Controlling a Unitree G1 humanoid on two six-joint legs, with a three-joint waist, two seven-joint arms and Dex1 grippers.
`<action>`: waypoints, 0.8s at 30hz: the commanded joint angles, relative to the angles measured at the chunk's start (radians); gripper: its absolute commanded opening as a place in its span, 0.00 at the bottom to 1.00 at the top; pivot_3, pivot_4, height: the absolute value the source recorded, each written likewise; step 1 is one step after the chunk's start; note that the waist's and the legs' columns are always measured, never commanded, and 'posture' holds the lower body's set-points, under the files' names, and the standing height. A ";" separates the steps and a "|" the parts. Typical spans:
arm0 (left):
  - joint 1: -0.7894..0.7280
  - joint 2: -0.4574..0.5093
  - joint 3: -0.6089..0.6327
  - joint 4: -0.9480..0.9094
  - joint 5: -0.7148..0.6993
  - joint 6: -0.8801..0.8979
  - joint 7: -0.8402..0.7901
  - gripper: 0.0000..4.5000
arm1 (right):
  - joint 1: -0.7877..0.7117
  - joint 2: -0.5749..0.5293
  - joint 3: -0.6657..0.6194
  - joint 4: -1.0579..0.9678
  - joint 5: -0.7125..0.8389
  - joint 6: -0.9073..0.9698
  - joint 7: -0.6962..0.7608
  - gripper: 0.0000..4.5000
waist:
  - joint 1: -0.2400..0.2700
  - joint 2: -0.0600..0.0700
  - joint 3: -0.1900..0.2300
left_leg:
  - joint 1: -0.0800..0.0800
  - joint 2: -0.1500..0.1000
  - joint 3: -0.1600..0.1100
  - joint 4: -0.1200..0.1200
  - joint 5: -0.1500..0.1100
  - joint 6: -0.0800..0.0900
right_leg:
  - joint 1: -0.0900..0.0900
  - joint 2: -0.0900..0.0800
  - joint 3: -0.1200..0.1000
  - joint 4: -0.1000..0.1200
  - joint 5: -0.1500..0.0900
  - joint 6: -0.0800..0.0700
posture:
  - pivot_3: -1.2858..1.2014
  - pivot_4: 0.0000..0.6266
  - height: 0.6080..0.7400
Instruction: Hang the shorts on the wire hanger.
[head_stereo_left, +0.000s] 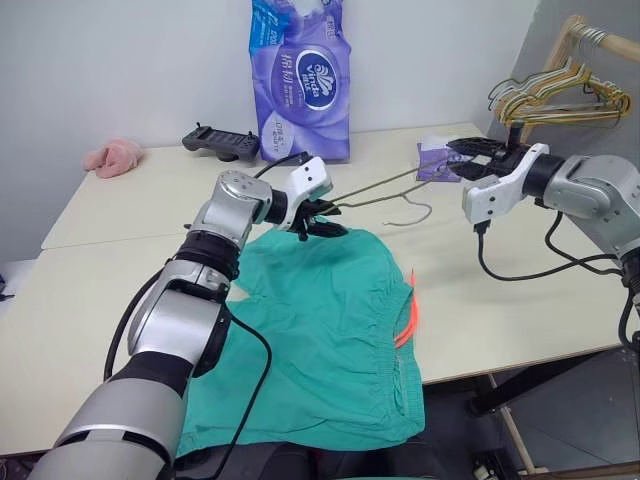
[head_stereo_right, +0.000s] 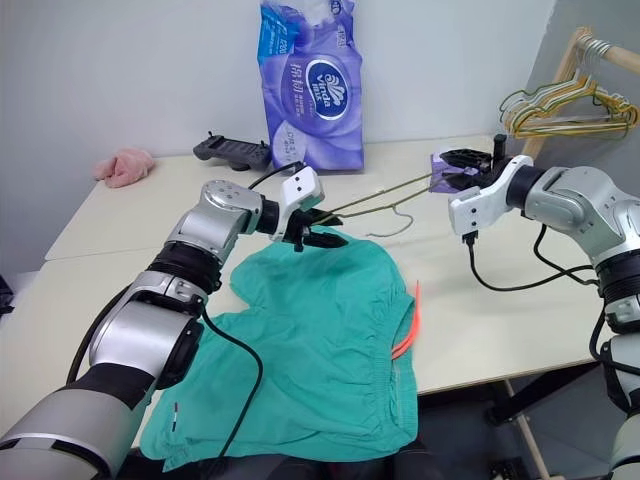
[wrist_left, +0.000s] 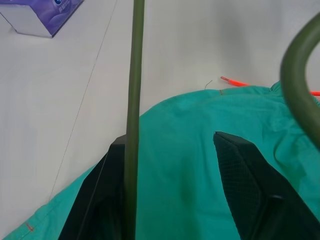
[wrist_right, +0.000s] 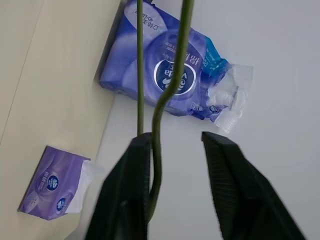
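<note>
The shorts (head_stereo_left: 330, 330) lie flat on the table (head_stereo_left: 520, 300), unhung. The wire hanger (head_stereo_left: 385, 192) hovers above, spanning my two claws: left gripper (head_stereo_left: 318, 222) and right gripper (head_stereo_left: 470, 158) both spread, wire against one finger. Next, I judge: regrip, then thread a leg.

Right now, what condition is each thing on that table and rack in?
shorts: spread flat on the table, hanging over its near edge, not yet on a hanger.
wire hanger: lifted off the table, between both pincers.
left pincer: open, one finger against the wire.
right pincer: open, wire beside one finger.
tissue pack: standing upright, top torn open.
bunched hangers: hanging on a rail.
</note>
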 joint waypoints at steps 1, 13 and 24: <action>-0.025 0.007 0.027 -0.016 -0.001 -0.010 0.006 0.48 | 0.012 -0.038 -0.057 -0.046 0.060 -0.012 0.032 0.69 | 0.000 0.000 0.000 | 0.000 0.000 0.000 0.000 0.000 0.000 | 0.000 0.000 0.000 0.000 0.000 0.000 | 0.52 0.03 1.00; -0.017 0.003 0.021 -0.034 0.001 -0.008 -0.003 0.48 | 0.106 0.005 -0.056 -0.079 0.222 0.225 0.366 1.00 | -0.001 0.000 0.000 | 0.000 0.000 0.000 0.000 0.000 0.000 | 0.000 0.000 0.000 0.000 0.000 0.000 | 0.52 0.04 1.00; -0.011 0.004 0.019 -0.050 0.001 0.002 -0.010 0.48 | 0.082 0.092 -0.069 -0.152 0.218 0.454 0.449 1.00 | 0.002 0.000 0.000 | 0.000 0.000 -0.001 0.001 0.000 0.000 | 0.000 0.000 -0.001 0.001 0.000 0.000 | 0.53 0.04 1.00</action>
